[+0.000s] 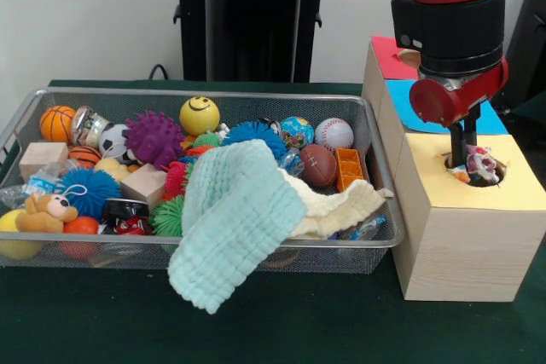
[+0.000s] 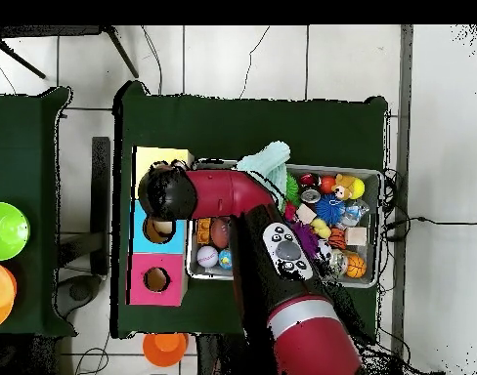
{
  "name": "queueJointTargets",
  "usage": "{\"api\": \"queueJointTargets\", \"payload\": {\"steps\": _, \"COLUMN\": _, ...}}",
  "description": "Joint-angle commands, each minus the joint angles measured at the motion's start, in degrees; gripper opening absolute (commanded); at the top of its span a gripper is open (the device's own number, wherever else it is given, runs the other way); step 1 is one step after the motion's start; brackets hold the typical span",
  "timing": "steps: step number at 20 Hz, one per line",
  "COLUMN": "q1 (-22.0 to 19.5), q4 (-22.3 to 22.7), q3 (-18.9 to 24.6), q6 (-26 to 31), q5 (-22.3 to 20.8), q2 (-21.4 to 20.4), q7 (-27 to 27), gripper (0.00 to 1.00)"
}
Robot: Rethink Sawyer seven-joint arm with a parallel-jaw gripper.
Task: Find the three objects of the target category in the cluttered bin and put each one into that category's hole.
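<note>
Where gripper [image 1: 465,156] meets yellow hole [image 1: 475,170], toy [image 1: 480,162] inside

We see a mint-green waffle-weave cloth [image 1: 229,223] draped over a silver wire-mesh bin [image 1: 358,249], a yellow smiley-face ball [image 1: 200,115], a purple spiky ball [image 1: 153,137], and a wooden box topped yellow, blue and pink [image 1: 465,236].

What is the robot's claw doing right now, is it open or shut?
Gripper: down at the round hole of the yellow-topped wooden box, over a small multicoloured object; open or shut cannot be told.
</note>
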Motion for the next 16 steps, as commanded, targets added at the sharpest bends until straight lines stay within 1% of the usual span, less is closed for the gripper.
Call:
{"api": "queueJointTargets", "payload": {"steps": 1, "q1": 0.5, "q4": -0.9, "q3": -4.2, "q6": -1.4, "q5": -4.0, "q2": 3.3, "q7": 8.6, "gripper": 0.00}}
{"api": "queueJointTargets", "payload": {"steps": 3, "q1": 0.6, "q4": -0.9, "q3": -4.4, "q6": -1.2, "q5": -3.9, "q2": 3.4, "q7": 8.4, "gripper": 0.00}}
{"api": "queueJointTargets", "payload": {"steps": 8, "q1": -0.7, "q4": -0.4, "q3": -1.7, "q6": 0.4, "q5": -2.7, "q2": 4.3, "q7": 6.3, "gripper": 0.00}}
{"api": "queueJointTargets", "payload": {"steps": 12, "q1": -0.9, "q4": -0.3, "q3": -1.2, "q6": 1.1, "q5": -2.3, "q2": 4.5, "q7": 6.0, "gripper": 0.00}}
{"api": "queueJointTargets", "payload": {"steps": 13, "q1": -0.9, "q4": -0.3, "q3": -1.2, "q6": 1.2, "q5": -2.3, "q2": 4.5, "q7": 6.1, "gripper": 1.00}}
{"api": "queueJointTargets", "payload": {"steps": 16, "q1": -0.8, "q4": -0.3, "q3": -1.2, "q6": 1.1, "q5": -2.2, "q2": 4.5, "q7": 6.3, "gripper": 1.00}}
